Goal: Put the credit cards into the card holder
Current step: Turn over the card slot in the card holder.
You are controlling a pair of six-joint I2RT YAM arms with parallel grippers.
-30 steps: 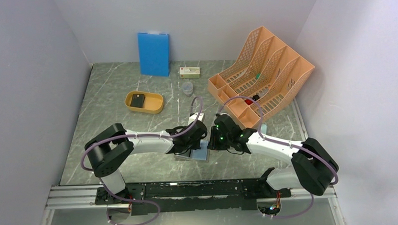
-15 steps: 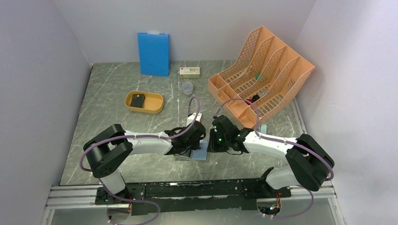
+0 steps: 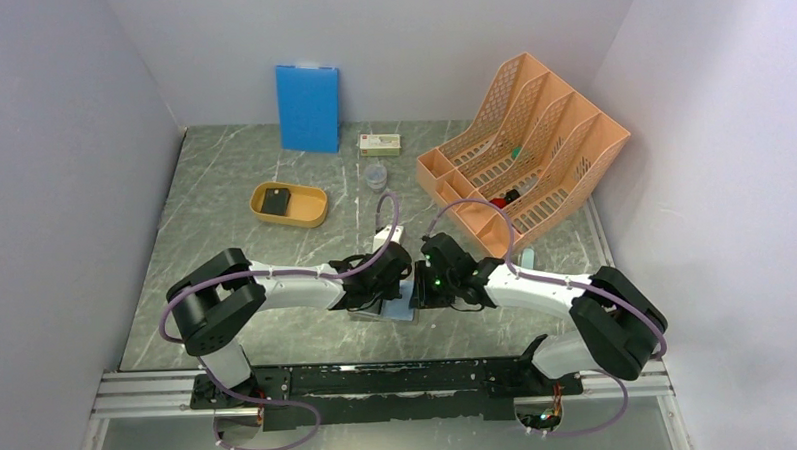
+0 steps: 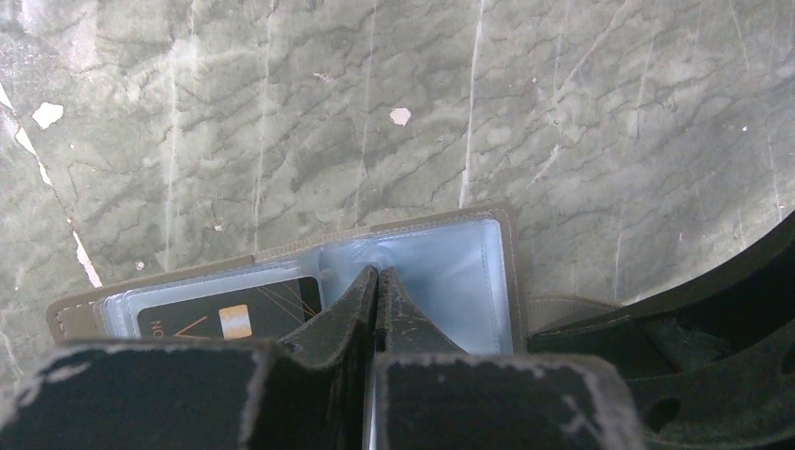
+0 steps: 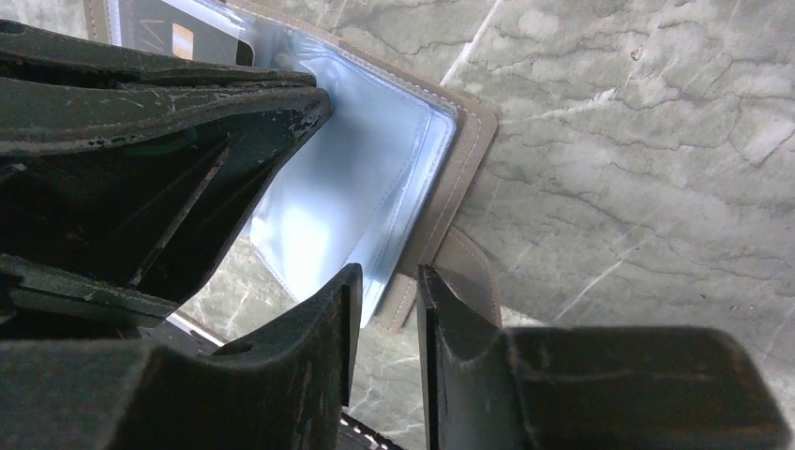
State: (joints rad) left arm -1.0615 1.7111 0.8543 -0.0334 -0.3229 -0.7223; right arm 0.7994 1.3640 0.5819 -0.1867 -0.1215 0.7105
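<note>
The left gripper (image 4: 377, 274), jaws shut, presses the open holder (image 4: 473, 272) flat on the table (image 4: 581, 112) (one card (image 4: 234, 314) sits in a pocket). The right gripper (image 5: 386, 281), jaws narrow, straddles the holder's edge, probably to steady it; actual grip cannot be confirmed.

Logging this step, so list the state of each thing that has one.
card holder: lying open, pockets up.
pocketed credit card: tucked in a clear pocket.
left gripper: shut, tips pressing the holder's pockets.
right gripper: jaws slightly apart at the holder's edge.
tray credit card: lying in the yellow tray, not yet loaded.
blue board: standing upright.
</note>
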